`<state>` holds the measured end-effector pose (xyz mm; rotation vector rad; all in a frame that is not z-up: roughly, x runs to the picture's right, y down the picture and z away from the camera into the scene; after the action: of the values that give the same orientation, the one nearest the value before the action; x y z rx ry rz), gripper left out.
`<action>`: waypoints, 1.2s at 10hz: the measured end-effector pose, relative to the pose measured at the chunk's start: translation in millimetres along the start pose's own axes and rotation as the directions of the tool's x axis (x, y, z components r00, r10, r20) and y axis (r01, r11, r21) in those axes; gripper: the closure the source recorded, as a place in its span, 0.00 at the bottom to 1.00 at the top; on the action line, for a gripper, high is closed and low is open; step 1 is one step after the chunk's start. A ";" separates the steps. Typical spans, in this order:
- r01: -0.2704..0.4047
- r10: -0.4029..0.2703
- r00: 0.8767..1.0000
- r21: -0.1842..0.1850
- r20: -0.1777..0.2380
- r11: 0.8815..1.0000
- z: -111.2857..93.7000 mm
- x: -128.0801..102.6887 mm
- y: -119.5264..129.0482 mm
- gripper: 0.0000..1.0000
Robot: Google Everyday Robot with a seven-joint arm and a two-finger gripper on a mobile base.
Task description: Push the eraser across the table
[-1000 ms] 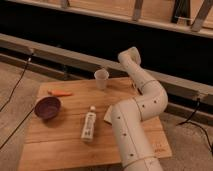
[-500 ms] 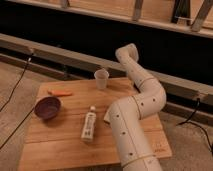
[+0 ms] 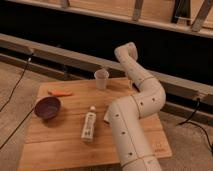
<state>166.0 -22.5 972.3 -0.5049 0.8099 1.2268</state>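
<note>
Eraser not visible, orientation unknown. Gripper out of sight behind the arm [image 3: 135, 107] at upper centre. On the table [image 3: 60, 145]: purple bowl [image 3: 47, 107], white bottle [image 3: 89, 124], clear cup [image 3: 101, 79], orange carrot [image 3: 60, 93]

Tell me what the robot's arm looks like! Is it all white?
Yes, the arm is creamy white all over. It looks like fat, round tubes joined by curved elbow pieces, with small dark dots, perhaps screws, near the joints. No loose cables hang from it. Its far end hangs over the back of the wooden table, near the clear cup. The gripper is hidden there, so its look stays unknown.
</note>
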 end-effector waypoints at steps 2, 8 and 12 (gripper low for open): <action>0.004 -0.003 1.000 -0.058 0.007 0.998 -9.9 -4.5 29.9 0.40; -0.008 0.008 1.000 -0.136 -0.005 0.991 25.8 -5.6 45.8 0.40; -0.003 0.009 0.999 -0.175 0.035 0.984 58.6 -9.6 23.8 0.40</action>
<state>157.9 21.0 1018.4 -0.6219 0.6767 1.3163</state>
